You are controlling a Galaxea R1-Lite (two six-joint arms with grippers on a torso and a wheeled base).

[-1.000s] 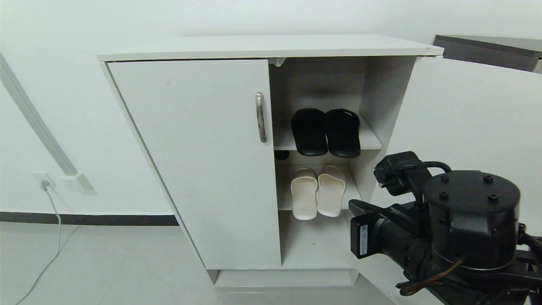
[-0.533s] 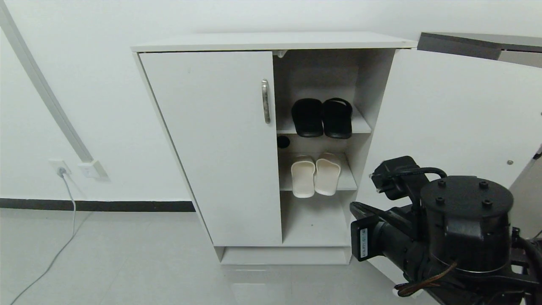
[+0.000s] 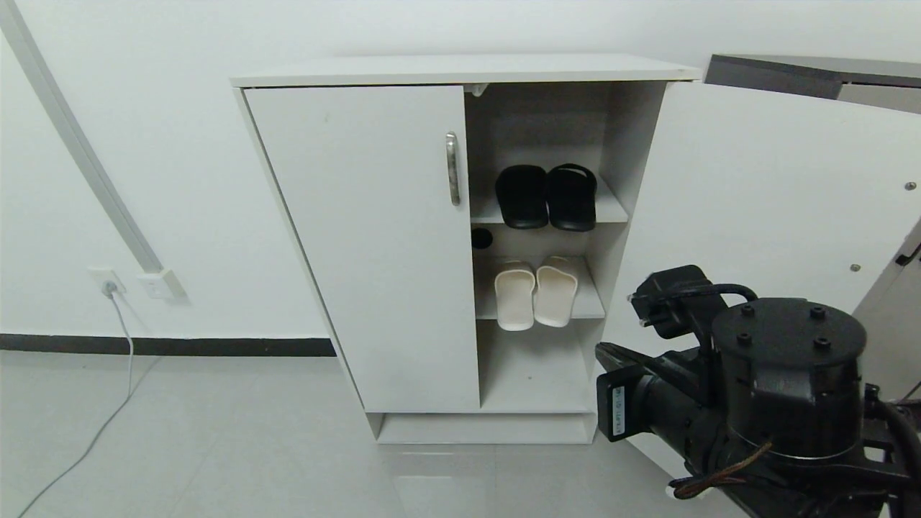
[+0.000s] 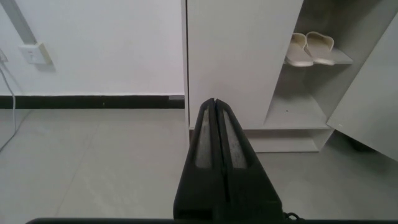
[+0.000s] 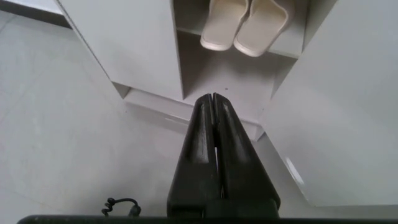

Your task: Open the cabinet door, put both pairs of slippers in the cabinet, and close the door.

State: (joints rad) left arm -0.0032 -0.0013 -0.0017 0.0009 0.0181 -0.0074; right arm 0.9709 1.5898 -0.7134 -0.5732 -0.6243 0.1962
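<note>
Shifted since a second ago is my whole body, so the cabinet is framed nearer centre, with nothing in it displaced. Both pairs are seen inside: the black slippers are laid side by side on the upper shelf, and the white slippers are set at 6 o'clock from them on the middle shelf. The right door is swung wide open at 3 o'clock of the opening. The left door, fitted with a metal handle, is shut at 9 o'clock. The left gripper is held over the floor facing the cabinet, its jaws clenched on nothing. The right gripper is likewise clenched and empty, pointed at the bottom compartment. A wall socket is seen at 9 o'clock of the cabinet.
</note>
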